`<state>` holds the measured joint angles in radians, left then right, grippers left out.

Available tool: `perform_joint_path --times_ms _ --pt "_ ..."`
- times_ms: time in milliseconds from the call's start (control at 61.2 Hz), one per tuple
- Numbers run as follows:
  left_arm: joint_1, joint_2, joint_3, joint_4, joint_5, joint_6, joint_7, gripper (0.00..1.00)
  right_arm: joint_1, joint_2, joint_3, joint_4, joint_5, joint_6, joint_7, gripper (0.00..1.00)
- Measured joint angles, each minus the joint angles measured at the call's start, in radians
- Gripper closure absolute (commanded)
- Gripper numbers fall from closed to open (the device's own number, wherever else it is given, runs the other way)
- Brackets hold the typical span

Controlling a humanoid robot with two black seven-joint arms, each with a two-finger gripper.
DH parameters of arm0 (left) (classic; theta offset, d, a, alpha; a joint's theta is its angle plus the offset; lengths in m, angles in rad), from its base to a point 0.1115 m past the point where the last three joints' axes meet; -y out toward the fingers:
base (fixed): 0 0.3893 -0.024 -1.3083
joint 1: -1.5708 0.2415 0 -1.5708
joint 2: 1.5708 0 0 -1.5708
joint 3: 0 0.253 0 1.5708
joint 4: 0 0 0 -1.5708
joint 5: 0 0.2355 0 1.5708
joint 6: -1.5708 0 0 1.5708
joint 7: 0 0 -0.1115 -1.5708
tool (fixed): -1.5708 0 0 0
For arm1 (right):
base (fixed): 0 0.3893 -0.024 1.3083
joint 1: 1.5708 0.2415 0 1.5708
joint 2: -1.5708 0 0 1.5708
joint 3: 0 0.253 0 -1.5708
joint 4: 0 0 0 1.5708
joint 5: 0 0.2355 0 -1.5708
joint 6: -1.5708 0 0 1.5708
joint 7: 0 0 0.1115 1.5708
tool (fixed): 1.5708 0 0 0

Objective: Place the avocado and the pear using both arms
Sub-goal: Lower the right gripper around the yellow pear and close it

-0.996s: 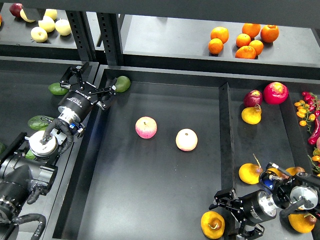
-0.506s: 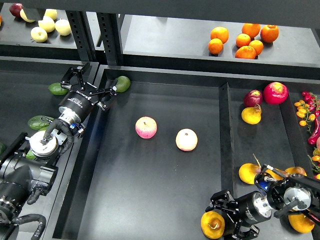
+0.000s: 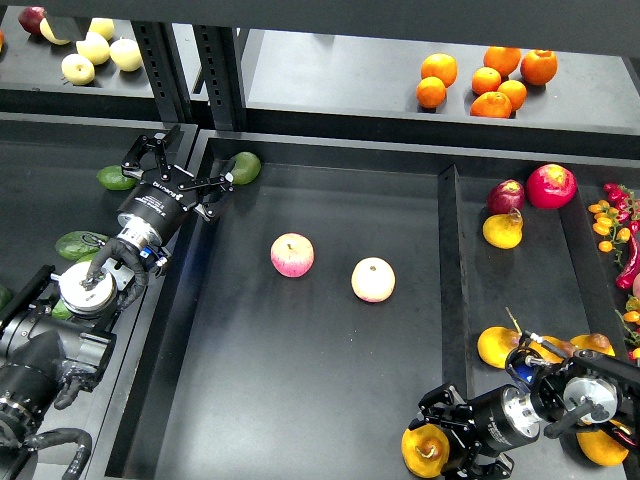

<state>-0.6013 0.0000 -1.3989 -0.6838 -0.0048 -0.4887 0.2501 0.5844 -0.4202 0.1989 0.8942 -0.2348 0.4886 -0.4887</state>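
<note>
The dark green avocado [image 3: 243, 167] lies in the far left corner of the big middle tray [image 3: 300, 380]. My left gripper [image 3: 187, 167] is open and empty just left of it, over the tray's left wall. The golden pear [image 3: 424, 449], with a dark brown hollow, lies at the tray's near right corner. My right gripper [image 3: 449, 432] is open right beside the pear's right side, its fingers spread above and below it. I cannot tell if they touch it.
Two pink-and-yellow apples [image 3: 292, 254] [image 3: 373, 279] lie mid-tray. Other green fruit [image 3: 117, 178] [image 3: 80, 245] lies in the left tray. A divider wall [image 3: 450, 260] separates the right tray with red and yellow fruit [image 3: 503, 229]. Oranges [image 3: 485, 78] sit on the back shelf.
My right gripper has moved left and down, closing in on the pear. The left arm, the avocado and the apples have not moved.
</note>
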Motion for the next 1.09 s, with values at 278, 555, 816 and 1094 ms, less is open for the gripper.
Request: perform_joint_path --times_ms 278,555,816,1094 --pt "0.000 0.000 0.006 0.001 0.000 0.000 0.000 0.01 0.000 0.010 0.016 -0.030 -0.005 0.000 0.000 0.59" --pt "0.000 0.000 0.006 0.001 0.000 0.000 0.000 0.01 0.000 0.026 0.048 -0.064 -0.006 0.000 0.000 0.81" --pt "0.001 0.000 0.006 0.001 0.000 0.000 0.001 0.01 0.000 0.035 0.106 -0.071 -0.006 0.000 0.000 0.93" --pt "0.001 0.000 0.006 0.001 0.000 0.000 0.001 0.01 0.001 0.040 0.201 -0.058 0.008 -0.001 0.001 0.95"
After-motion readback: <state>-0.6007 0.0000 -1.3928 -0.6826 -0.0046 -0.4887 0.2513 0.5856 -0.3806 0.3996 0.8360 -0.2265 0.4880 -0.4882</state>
